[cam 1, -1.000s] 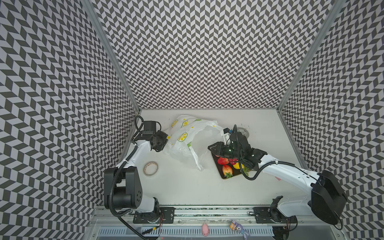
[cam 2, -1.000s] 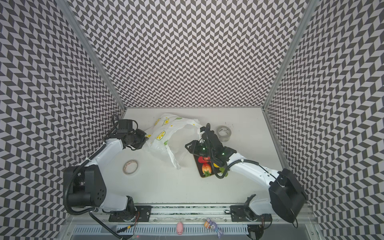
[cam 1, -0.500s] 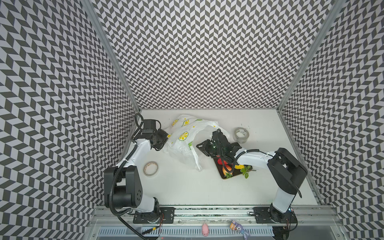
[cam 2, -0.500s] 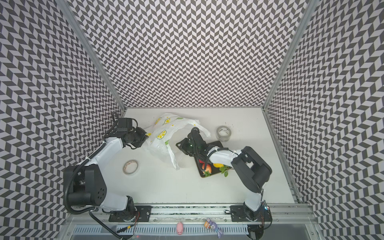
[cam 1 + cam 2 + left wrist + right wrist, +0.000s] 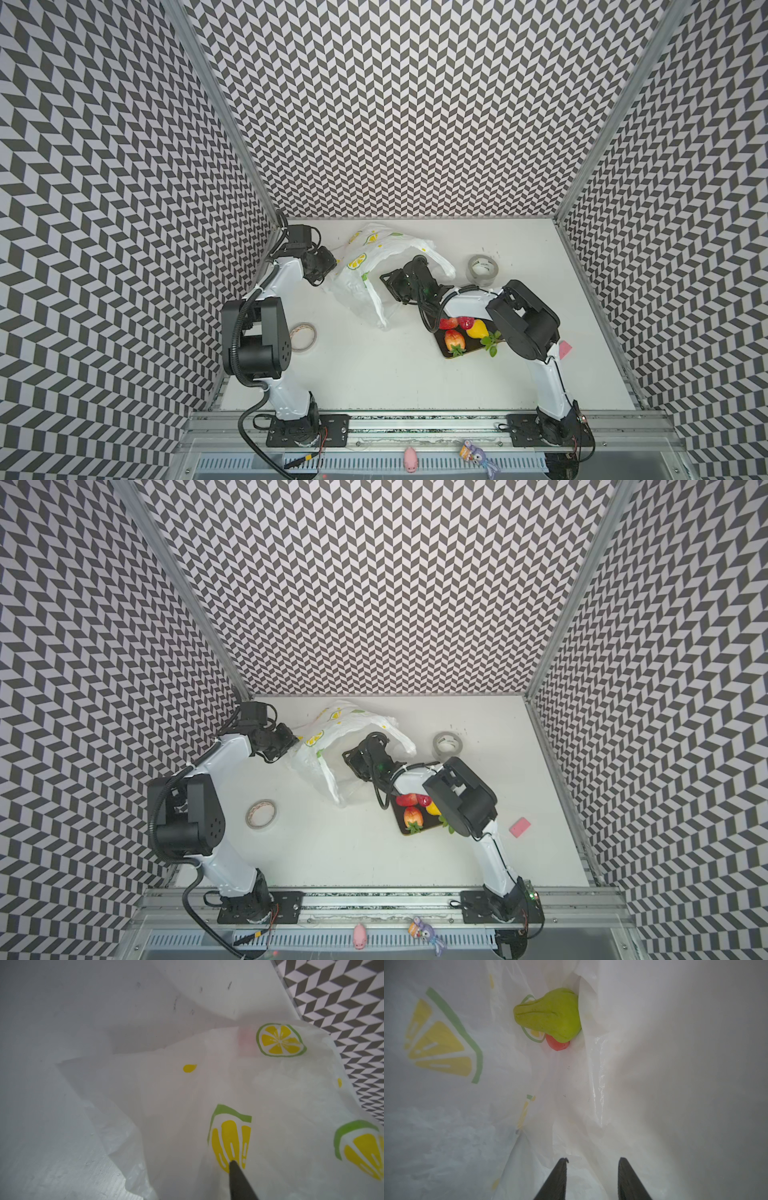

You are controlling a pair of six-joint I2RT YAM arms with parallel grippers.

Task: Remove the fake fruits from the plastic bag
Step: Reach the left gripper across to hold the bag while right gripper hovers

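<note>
Two fake fruits (image 5: 550,1014), green over red, lie deep inside the plastic bag (image 5: 365,266). From the tray (image 5: 473,351) beside the bag, the right gripper (image 5: 593,1159) has entered its mouth, jaws apart and empty, ready to pick. At the bag's edge, the left gripper (image 5: 326,266) state cannot be told.

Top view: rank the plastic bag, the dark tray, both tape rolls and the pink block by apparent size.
1. plastic bag
2. dark tray, though the right arm covers part of it
3. beige tape roll and grey tape roll: they look alike, so no ranking
4. pink block
</note>
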